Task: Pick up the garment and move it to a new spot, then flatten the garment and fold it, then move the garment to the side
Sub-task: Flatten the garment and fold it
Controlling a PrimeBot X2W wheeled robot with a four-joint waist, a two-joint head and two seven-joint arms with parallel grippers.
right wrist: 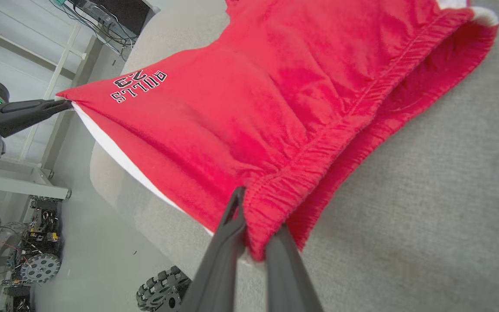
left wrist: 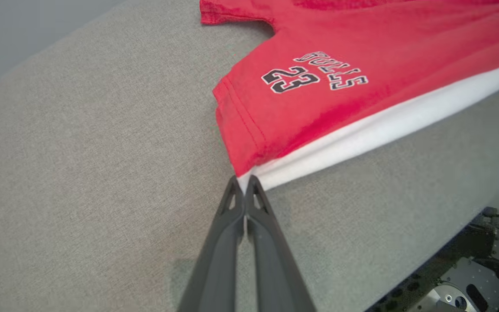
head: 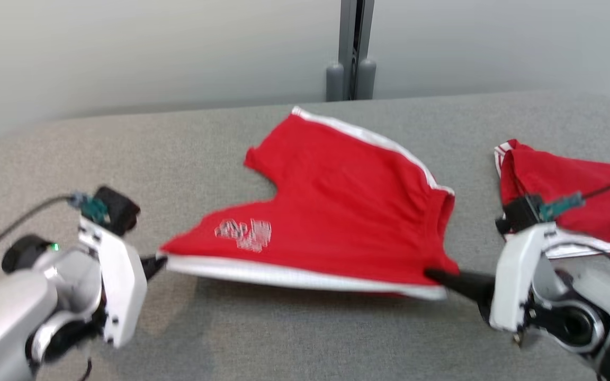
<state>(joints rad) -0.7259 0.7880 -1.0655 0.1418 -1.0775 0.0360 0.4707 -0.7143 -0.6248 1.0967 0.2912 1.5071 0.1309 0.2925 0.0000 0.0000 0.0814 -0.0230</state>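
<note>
l pincer (left wrist: 244, 181) pinching hem corner of red shorts (head: 337, 211); r pincer (right wrist: 254, 216) pinching waistband; near edge lifted off worktop (head: 284, 338).

- Our left arm (head: 8, 312) comes in from the lower left, its pale forearm angled toward the middle.
- Our left gripper (head: 158, 263) points to the right. Its two dark fingers (left wrist: 228, 225) are pressed together, pinching a corner of the shorts (head: 337, 211).
- Our right arm (head: 580, 312) comes in from the lower right, with a white wrist housing (head: 517, 275).
- Our right gripper (head: 433, 274) points to the left, toward the other gripper. Its fingers (right wrist: 225, 242) are nearly closed, clamping the waistband.
- Both grippers sit low, well apart.
</note>
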